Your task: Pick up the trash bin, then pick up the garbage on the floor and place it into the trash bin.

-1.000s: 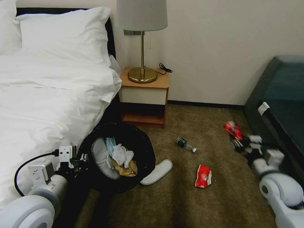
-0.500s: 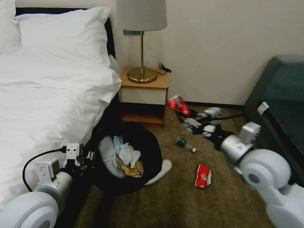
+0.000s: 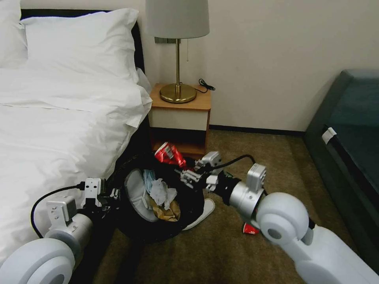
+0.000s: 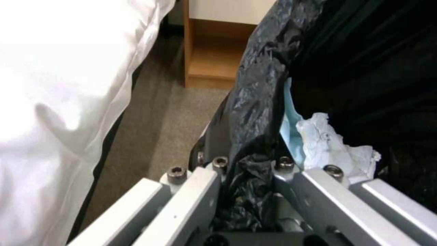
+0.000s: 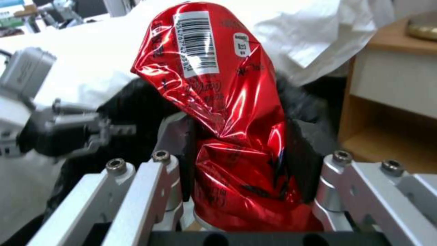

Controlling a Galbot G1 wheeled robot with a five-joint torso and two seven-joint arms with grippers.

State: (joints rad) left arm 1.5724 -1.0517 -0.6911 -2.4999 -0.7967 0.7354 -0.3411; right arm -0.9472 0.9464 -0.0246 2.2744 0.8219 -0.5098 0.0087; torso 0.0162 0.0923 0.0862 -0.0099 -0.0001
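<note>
While left tool (image 3: 103, 194) clamps the trash bin (image 3: 185, 205) rim at 9 o'clock, right tool (image 3: 182, 170) grips red can (image 3: 169, 154) over the 1 o'clock rim; drop step: judged next, centre over opening, release.

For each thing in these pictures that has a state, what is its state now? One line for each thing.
Bin: lifted, tilted, partly filled with litter.
Left gripper: shut on the bin's bagged rim.
Right gripper: shut on the red can, at the bin's far rim.
Red can: crumpled, held between the jaws.
Tissue: crumpled, inside the bin.
Slipper: flat on the carpet, beside the bin.
Lamp: upright on the nightstand.
</note>
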